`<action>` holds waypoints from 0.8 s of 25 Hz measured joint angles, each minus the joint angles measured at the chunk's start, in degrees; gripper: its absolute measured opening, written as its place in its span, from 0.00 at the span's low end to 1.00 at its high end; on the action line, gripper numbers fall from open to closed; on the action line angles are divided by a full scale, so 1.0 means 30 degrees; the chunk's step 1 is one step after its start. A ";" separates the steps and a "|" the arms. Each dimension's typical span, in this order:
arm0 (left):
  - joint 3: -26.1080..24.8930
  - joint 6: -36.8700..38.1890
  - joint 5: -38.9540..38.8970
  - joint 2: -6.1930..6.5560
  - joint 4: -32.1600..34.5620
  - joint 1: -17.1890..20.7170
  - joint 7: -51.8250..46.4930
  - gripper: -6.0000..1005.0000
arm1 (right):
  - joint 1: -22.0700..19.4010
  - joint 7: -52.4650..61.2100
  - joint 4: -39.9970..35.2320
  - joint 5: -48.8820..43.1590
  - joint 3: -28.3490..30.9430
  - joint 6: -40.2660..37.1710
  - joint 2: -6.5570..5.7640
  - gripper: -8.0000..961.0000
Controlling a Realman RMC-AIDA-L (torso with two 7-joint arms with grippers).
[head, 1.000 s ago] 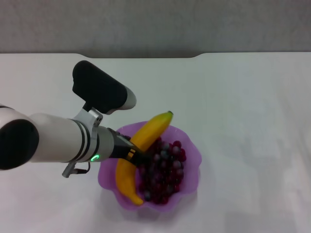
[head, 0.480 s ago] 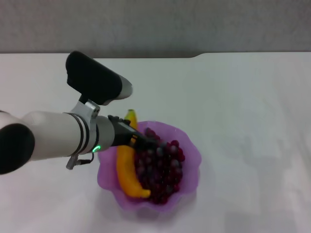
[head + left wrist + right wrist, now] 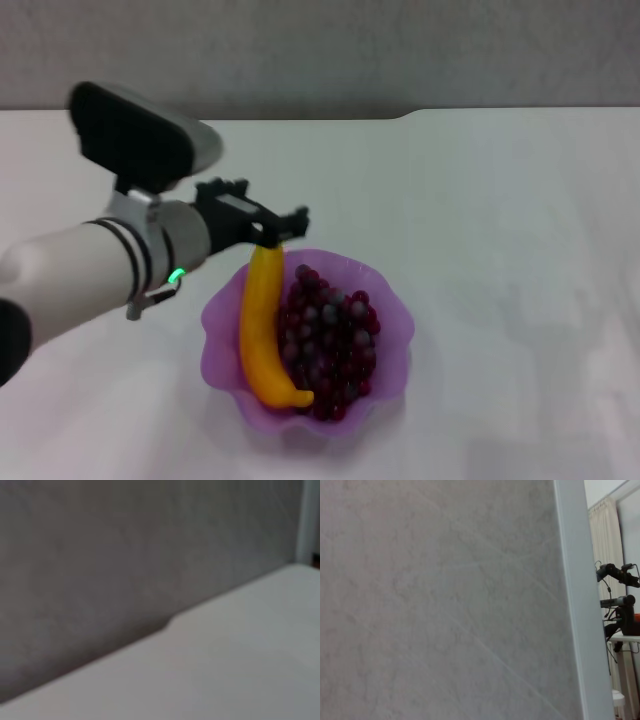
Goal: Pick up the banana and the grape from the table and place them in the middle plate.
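The banana (image 3: 258,330) lies inside the purple middle plate (image 3: 396,303), along its left side, with its far end sticking over the rim. Beside it on the right, the grape (image 3: 331,341) bunch fills the plate's middle. My left gripper (image 3: 262,212) hovers open just above the banana's far end, at the plate's far-left rim, with nothing between its fingers. I cannot tell whether it still touches the banana. The right gripper is out of view; its wrist view shows mostly a wall.
The white table (image 3: 490,200) stretches bare around the plate. Its far edge with the rounded notch (image 3: 167,625) shows in the left wrist view, with a grey wall behind.
The banana swung from leaning across the plate to lying along its left side. My left gripper let it go and drew back up and to the left.
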 joint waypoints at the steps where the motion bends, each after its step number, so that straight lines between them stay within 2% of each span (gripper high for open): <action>1: -0.0020 0.0737 0.0000 0.0000 -0.0061 0.0227 0.0011 0.89 | 0.0024 -0.0001 0.0000 0.0000 -0.0005 0.0000 -0.0005 0.93; 8: 0.0038 0.5659 -0.0071 0.0006 -0.1708 0.0807 0.0392 0.89 | 0.0107 0.0000 -0.0001 -0.0002 -0.0022 0.0001 -0.0015 0.93; 20: 0.0375 1.5553 -0.0173 -0.0054 -0.7899 0.0395 -0.0828 0.89 | 0.0288 0.0001 0.0000 -0.0145 -0.0053 0.0007 0.0015 0.93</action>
